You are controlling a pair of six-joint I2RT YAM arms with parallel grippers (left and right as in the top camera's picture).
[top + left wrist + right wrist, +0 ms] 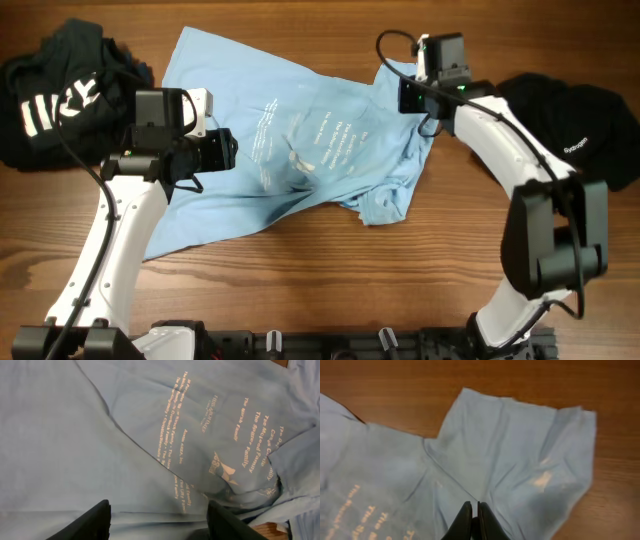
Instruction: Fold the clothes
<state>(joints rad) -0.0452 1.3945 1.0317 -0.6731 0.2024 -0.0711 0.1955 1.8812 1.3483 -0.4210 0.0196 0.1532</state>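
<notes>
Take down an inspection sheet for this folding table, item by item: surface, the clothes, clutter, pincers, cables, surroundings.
Surface: wooden table, bare wood around the clothes.
Job's things: light blue T-shirt spread crumpled mid-table, pale print up, not yet folded; black garment with white lettering bunched at the far left; second black garment bunched at the far right.
Clutter: nothing seen.
Grippers: left pincer open above the shirt, holding nothing; right pincer shut, apparently pinching the shirt near a sleeve.
Cables: black cable runs along the left arm; another cable loops over the right wrist.
Surroundings: arm bases at the near edge; nothing else seen.
</notes>
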